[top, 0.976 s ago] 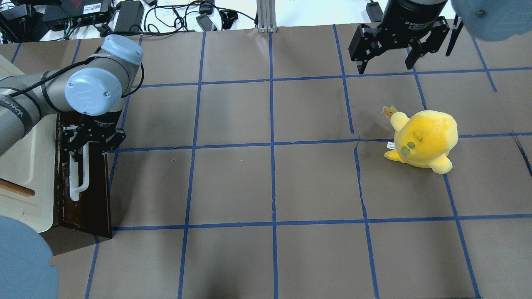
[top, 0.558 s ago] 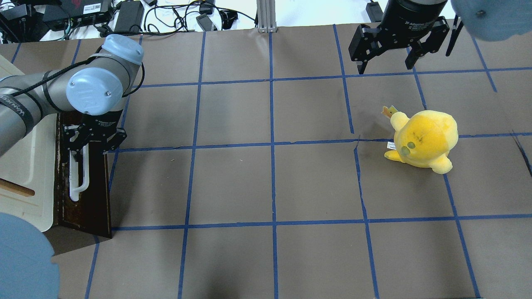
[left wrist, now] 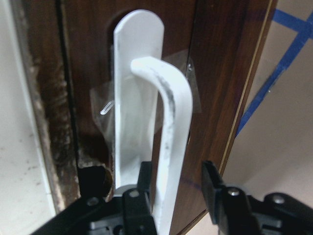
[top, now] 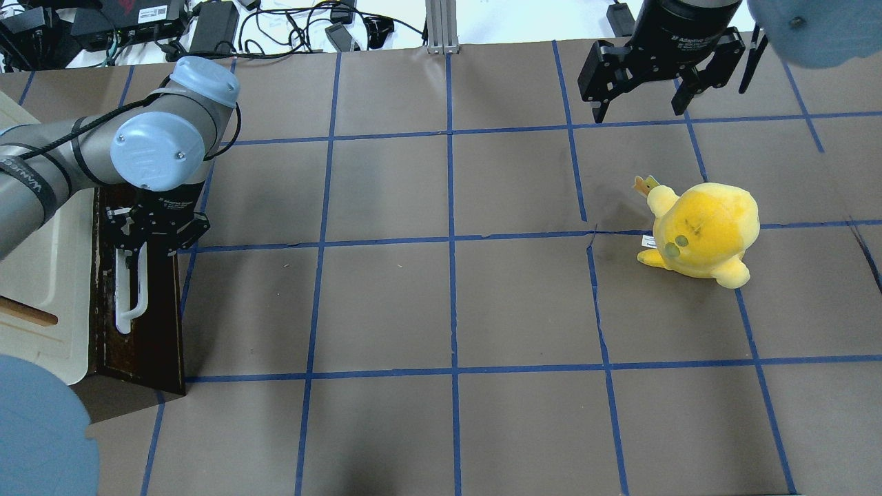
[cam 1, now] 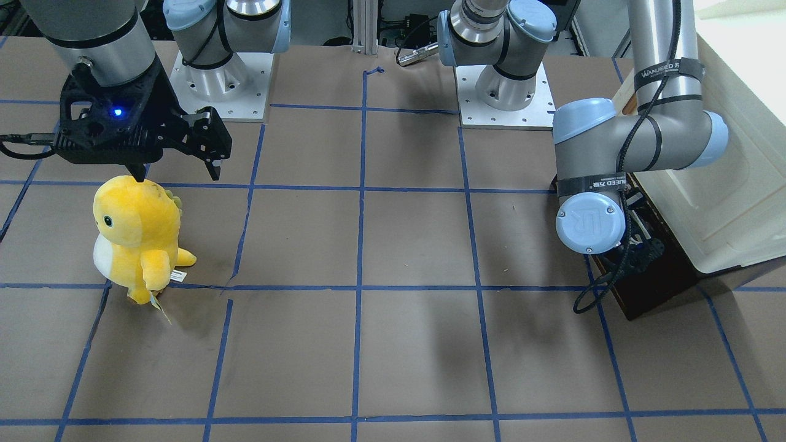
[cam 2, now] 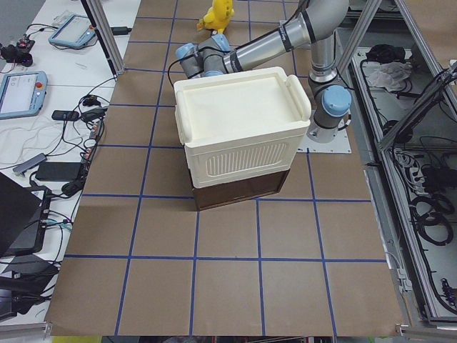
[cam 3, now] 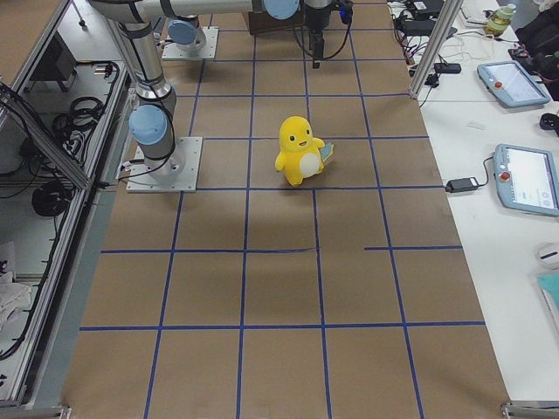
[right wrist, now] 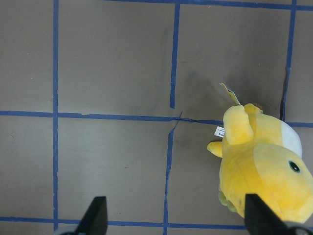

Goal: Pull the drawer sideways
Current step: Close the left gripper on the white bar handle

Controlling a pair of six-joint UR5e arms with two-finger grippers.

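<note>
Both claws gape: my left claw [left wrist: 176, 183] straddles the white handle [left wrist: 168, 112] of the drawer [top: 158, 331] at the overhead's left edge, unclamped, poised to pull sideways, my right claw [top: 641, 110] empty at upper right

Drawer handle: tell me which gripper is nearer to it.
Left. The left gripper straddles the white handle on the drawer, one finger on either side. The right gripper hangs far across the table, near the plush toy.
</note>
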